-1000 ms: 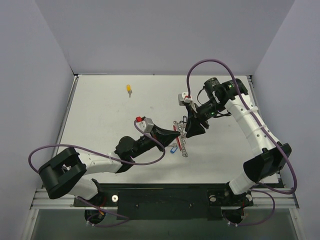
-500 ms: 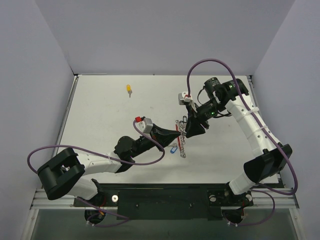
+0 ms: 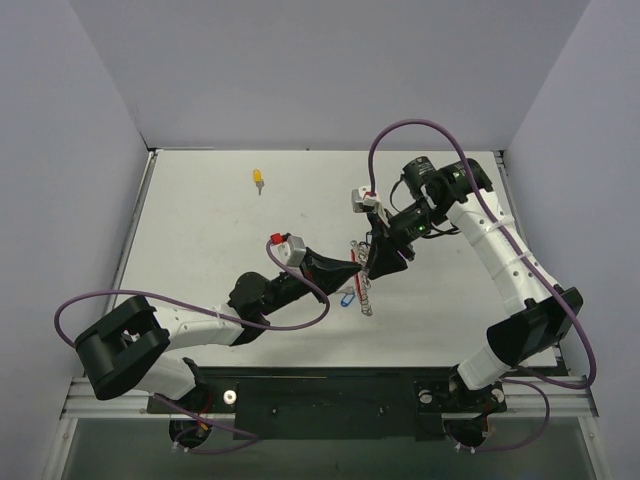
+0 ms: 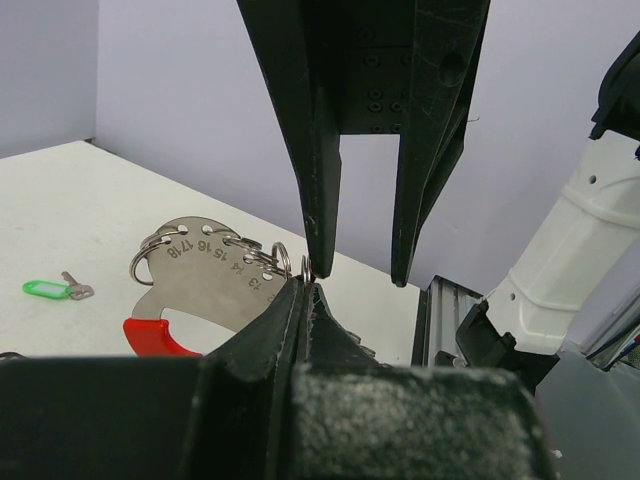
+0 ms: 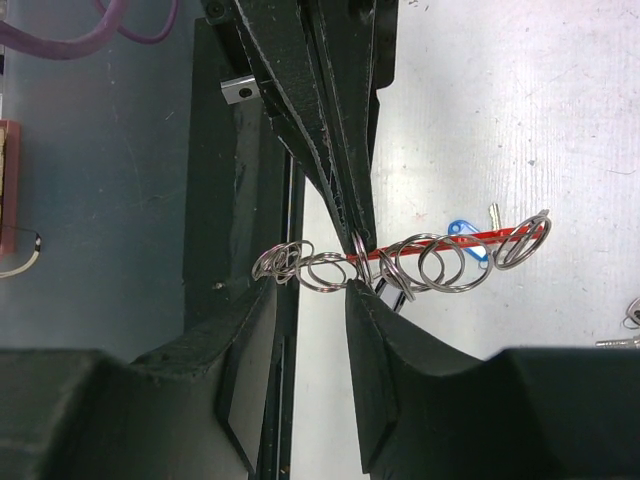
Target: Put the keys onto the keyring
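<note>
Silver rings of the keyring (image 5: 400, 262) hung just ahead of my right end effector (image 5: 312, 290), whose fingers stood apart and empty astride them, while my left end effector (image 4: 305, 285) was clamped tight on the keyring's edge. The blue-tagged key (image 3: 347, 298) lay on the counter (image 3: 200, 230) just beneath both end effectors, the yellow-tagged key (image 3: 258, 178) well apart from them. I judged the left should hold rigid while the right pinched one ring squarely, without twisting the rest.

Wht tbl (image 3: 200, 240), gry walls (image 3: 330, 70)
</note>
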{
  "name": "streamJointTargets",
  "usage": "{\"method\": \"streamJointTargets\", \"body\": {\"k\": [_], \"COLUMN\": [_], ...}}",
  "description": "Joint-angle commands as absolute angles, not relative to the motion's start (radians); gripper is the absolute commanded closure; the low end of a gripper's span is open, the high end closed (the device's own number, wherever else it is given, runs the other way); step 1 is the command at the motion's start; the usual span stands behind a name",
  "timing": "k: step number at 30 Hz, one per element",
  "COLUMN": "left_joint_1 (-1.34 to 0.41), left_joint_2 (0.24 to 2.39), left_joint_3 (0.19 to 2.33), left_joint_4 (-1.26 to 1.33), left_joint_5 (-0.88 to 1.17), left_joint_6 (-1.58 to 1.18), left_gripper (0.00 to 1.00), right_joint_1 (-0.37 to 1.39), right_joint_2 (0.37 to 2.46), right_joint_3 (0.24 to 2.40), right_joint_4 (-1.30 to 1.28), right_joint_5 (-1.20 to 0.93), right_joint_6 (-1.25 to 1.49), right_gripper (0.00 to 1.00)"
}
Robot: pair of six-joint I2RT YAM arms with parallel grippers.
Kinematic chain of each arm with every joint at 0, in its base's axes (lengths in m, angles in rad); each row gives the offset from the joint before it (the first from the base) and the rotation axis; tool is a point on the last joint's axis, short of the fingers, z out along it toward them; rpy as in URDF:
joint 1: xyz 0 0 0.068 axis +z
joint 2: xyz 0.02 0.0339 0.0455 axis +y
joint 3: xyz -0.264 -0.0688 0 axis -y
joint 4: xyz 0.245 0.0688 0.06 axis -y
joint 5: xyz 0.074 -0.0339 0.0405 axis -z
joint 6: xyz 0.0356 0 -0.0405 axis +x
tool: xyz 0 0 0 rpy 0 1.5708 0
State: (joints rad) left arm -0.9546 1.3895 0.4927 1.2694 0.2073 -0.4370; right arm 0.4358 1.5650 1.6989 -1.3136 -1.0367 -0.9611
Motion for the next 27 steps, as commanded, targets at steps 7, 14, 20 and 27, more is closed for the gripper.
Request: {"method": "streamJointTargets", "body": {"k": [7, 14, 20, 27], "left_joint_1": [-0.96, -0.959, -0.96, -0.96], "left_joint_2": [1.373, 1.358, 1.362, 1.359], "left_joint_3": [0.535, 0.522, 0.523, 0.522], "left_joint_4": [1.517, 1.499, 1.506, 1.512], "left_joint_5": [0.212, 0.189, 0.192, 0.189], "left_joint_6": [-0.437, -0.431, -0.442, -0.443], "left_gripper": [1.0, 1.0, 1.0, 1.0], "right_joint_1": [0.437, 0.417, 0.428, 0.468], "right_joint_2": [1.588, 1.58, 1.603, 1.628], "right_joint_3": [1.738, 1.772, 1.775, 1.778], "right_joint_4": [-1.402, -1.512, -1.543, -1.551], "right_joint_5": [-1.04, -1.051, -1.06, -1.051], "right_joint_6": [-0.939, -1.069, -1.104, -1.114], "right_gripper": [0.7, 0.7, 0.7, 0.7]}}
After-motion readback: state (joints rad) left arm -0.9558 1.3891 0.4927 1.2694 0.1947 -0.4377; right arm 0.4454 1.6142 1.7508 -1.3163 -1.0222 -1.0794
